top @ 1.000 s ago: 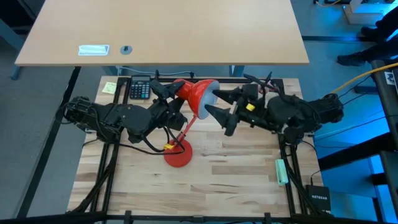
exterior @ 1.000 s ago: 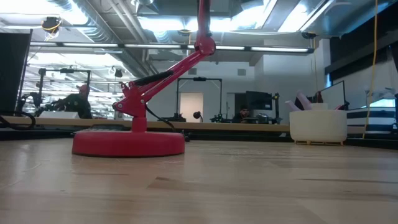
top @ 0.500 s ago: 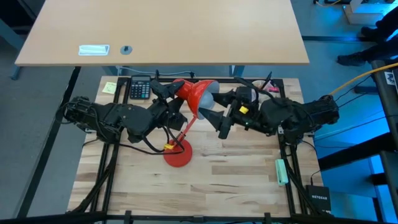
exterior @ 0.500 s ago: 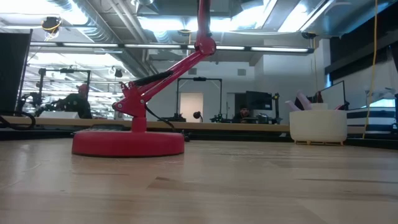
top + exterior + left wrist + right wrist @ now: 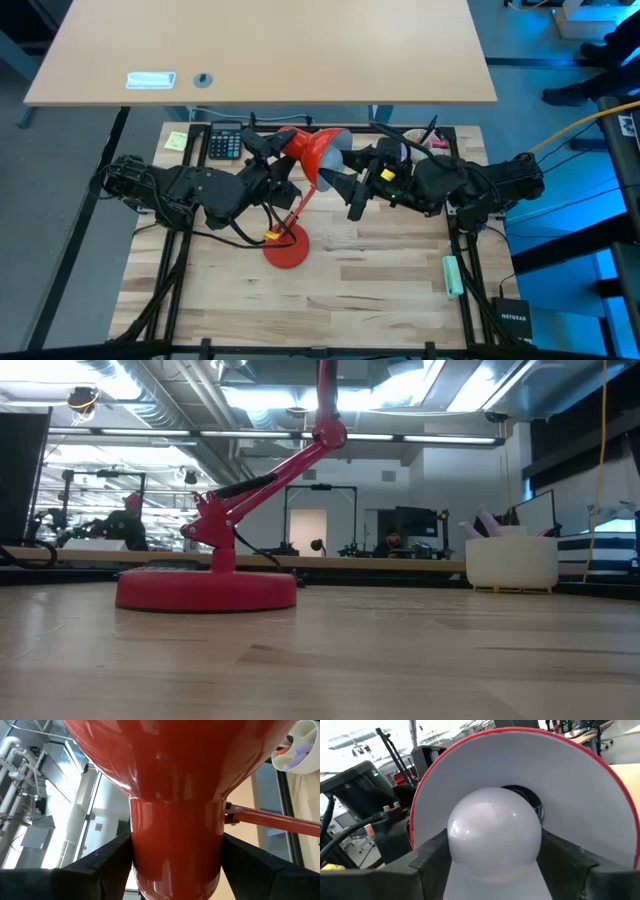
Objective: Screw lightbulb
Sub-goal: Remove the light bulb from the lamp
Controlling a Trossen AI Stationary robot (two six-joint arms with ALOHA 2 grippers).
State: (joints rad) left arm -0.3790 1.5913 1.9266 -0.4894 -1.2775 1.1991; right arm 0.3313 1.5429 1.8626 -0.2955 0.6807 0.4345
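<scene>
While the left gripper is clamping the red lamp's neck, the right gripper is pinching the lightbulb inside the shade, needing straight, gentle turning at the socket.

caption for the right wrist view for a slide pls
Right gripper fingers on either side of the white lightbulb, sitting at the socket inside the red lamp's shade.
</scene>
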